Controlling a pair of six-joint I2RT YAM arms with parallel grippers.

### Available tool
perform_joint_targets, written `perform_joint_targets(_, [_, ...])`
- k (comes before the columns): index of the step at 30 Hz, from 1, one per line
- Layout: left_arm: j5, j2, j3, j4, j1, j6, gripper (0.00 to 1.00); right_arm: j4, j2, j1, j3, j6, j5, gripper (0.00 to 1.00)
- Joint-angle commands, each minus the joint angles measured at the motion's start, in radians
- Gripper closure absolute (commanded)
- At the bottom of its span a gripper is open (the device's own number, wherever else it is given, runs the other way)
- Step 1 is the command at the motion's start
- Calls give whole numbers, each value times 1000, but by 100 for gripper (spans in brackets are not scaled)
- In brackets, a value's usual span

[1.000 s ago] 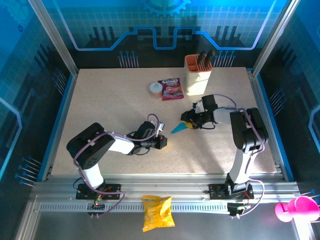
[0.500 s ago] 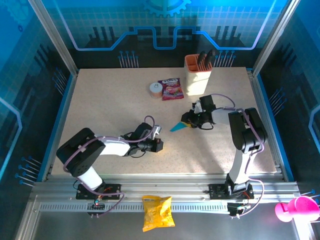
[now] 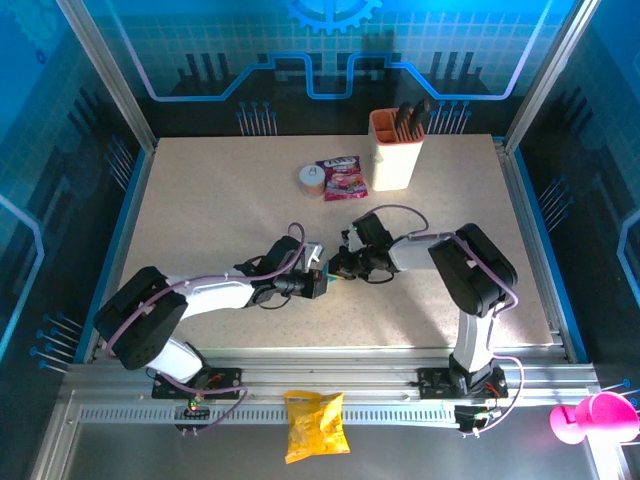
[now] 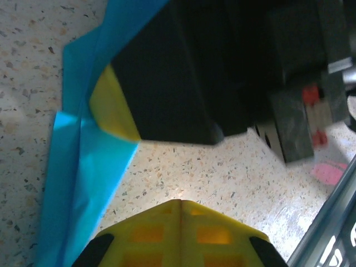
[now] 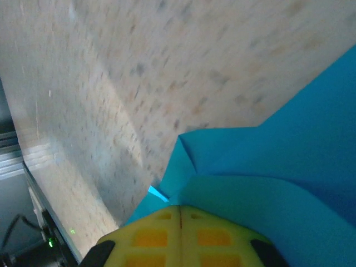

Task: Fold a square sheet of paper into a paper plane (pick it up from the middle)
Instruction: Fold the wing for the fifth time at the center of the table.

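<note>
Speckled beige tabletop, cyan paper, blue panel walls

Smooth creased paper plane, matt speckled tabletop

A: How are the two arms posed?
B: Both stretch low and inward, elbows bent, wrists almost meeting. The left gripper points right, its fingers pressed together.
A: And the right?
B: The right gripper points left, clamped on the paper plane, just beside the left one.
</note>
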Motion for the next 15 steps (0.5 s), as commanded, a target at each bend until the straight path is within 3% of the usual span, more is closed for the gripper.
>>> perform_joint_targets(1, [14,28,21,-23,2,40,100,-144,62,27,-50,30,53,100])
perform_joint_targets(15, [-31,149,-57,90,38,26,100,-161,38,16,-27,2,26,100])
